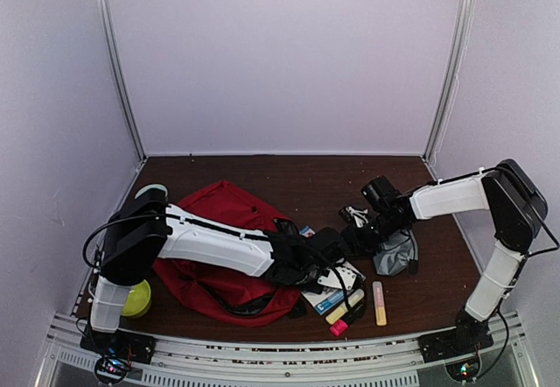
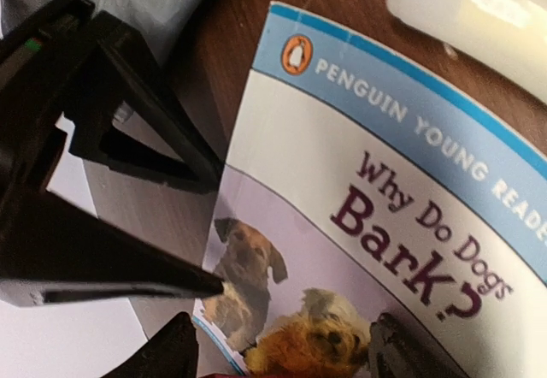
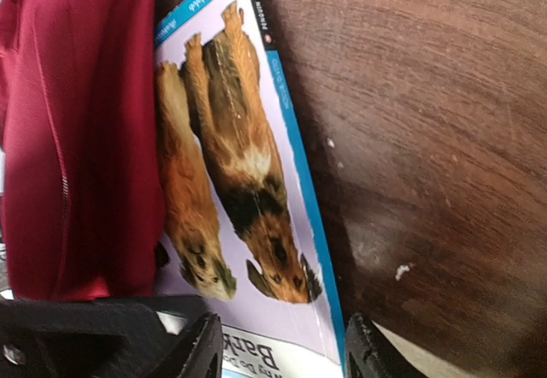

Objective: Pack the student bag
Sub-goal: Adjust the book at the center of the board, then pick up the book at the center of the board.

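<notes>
The red student bag (image 1: 219, 221) lies open at the table's left-centre, and its red fabric shows in the right wrist view (image 3: 77, 138). A paperback, "Why Do Dogs Bark?" (image 2: 367, 190), lies flat on the table against the bag's right side (image 1: 331, 299), partly hidden by both grippers. My left gripper (image 1: 325, 269) reaches across the bag and hangs open just above the book's cover (image 2: 286, 357). My right gripper (image 1: 352, 238) is open over the book's far edge (image 3: 282, 352), beside the bag. The right gripper's black fingers (image 2: 111, 181) show in the left wrist view.
A small grey zip pouch (image 1: 398, 251) lies right of the book. Yellow (image 1: 346, 305), pink (image 1: 338, 327) and orange (image 1: 380, 304) highlighters lie near the front edge. A white cylinder (image 2: 470, 14) lies by the book's top. A yellow-green object (image 1: 136, 299) sits by the left arm's base.
</notes>
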Controlling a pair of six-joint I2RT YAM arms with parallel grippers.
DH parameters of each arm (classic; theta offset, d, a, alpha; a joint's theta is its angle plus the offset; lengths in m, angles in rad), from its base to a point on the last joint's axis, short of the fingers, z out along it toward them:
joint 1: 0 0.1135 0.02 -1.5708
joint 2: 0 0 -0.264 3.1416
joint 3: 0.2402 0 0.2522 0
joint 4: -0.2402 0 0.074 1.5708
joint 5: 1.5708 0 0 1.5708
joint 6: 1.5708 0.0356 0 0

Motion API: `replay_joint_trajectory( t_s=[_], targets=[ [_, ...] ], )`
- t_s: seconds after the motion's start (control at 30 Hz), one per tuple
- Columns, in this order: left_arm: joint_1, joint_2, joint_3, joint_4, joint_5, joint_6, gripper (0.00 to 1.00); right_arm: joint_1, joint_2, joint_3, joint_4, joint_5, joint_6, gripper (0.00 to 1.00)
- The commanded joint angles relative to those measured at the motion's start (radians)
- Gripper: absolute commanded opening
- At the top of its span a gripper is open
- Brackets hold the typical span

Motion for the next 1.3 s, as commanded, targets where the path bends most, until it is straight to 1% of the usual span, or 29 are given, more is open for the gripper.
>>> replay_joint_trajectory(
  t_s=[0.0, 0.1, 0.17, 0.27, 0.33, 0.4, 0.47, 0.6, 0.73, 0.8, 0.83, 0.87, 0.93, 0.97, 1.1, 1.13, 1.17, 1.23, 1.27],
  targets=[
    [0.005, -0.12, -0.102, -0.139, 0.11, -0.009, 0.76, 0.018, -0.048, 0.037, -0.111, 0.126, -0.055, 0.5],
    [-0.011, -0.16, -0.195, -0.161, 0.165, 0.051, 0.82, 0.019, -0.047, 0.037, -0.133, 0.169, -0.075, 0.52],
    [-0.026, -0.158, -0.214, -0.161, 0.159, 0.089, 0.84, 0.02, -0.048, 0.037, -0.148, 0.201, -0.083, 0.52],
    [-0.033, -0.11, -0.168, -0.124, 0.099, 0.068, 0.86, 0.033, -0.045, 0.034, -0.163, 0.232, -0.092, 0.54],
    [-0.033, -0.06, -0.12, -0.118, 0.049, 0.056, 0.85, 0.05, -0.034, 0.036, -0.173, 0.253, -0.101, 0.54],
    [-0.033, -0.022, -0.101, -0.079, -0.01, 0.047, 0.85, 0.071, -0.018, 0.035, -0.184, 0.267, -0.11, 0.55],
    [-0.033, -0.004, -0.107, -0.053, -0.028, 0.055, 0.84, 0.078, -0.005, 0.03, -0.171, 0.223, -0.11, 0.54],
    [-0.033, -0.019, -0.158, -0.027, -0.012, 0.083, 0.83, 0.077, 0.009, 0.021, -0.124, 0.098, -0.085, 0.53],
    [-0.024, -0.035, -0.184, 0.012, -0.002, 0.107, 0.82, 0.077, 0.01, 0.018, -0.054, -0.095, -0.045, 0.51],
    [-0.022, -0.033, -0.184, 0.014, 0.001, 0.108, 0.79, 0.076, -0.005, 0.007, 0.002, -0.183, 0.002, 0.51],
    [-0.022, -0.033, -0.182, 0.012, 0.001, 0.106, 0.76, 0.077, -0.016, 0.003, 0.021, -0.206, 0.019, 0.51],
    [-0.022, -0.033, -0.18, 0.009, 0.002, 0.103, 0.71, 0.077, -0.03, 0.004, 0.025, -0.214, 0.025, 0.5],
    [-0.022, -0.035, -0.177, 0.005, 0.003, 0.1, 0.58, 0.076, -0.055, 0.015, 0.0, -0.2, 0.016, 0.5],
    [-0.022, -0.035, -0.176, 0.006, 0.002, 0.1, 0.52, 0.075, -0.065, 0.022, -0.018, -0.184, 0.008, 0.5],
    [-0.022, -0.038, -0.179, 0.018, -0.013, 0.094, 0.36, 0.074, -0.095, 0.023, -0.059, -0.146, -0.002, 0.5],
    [-0.022, -0.043, -0.18, 0.024, -0.017, 0.091, 0.31, 0.074, -0.102, 0.02, -0.06, -0.141, 0.0, 0.5],
    [-0.022, -0.046, -0.182, 0.032, -0.021, 0.086, 0.24, 0.073, -0.108, 0.016, -0.062, -0.133, 0.003, 0.5],
    [-0.022, -0.051, -0.184, 0.058, -0.042, 0.073, 0.01, 0.069, -0.124, 0.009, -0.072, -0.096, 0.004, 0.52],
    [-0.023, -0.054, -0.187, 0.077, -0.057, 0.064, 0.0, 0.065, -0.133, 0.008, -0.084, -0.064, -0.002, 0.53]
  ],
)
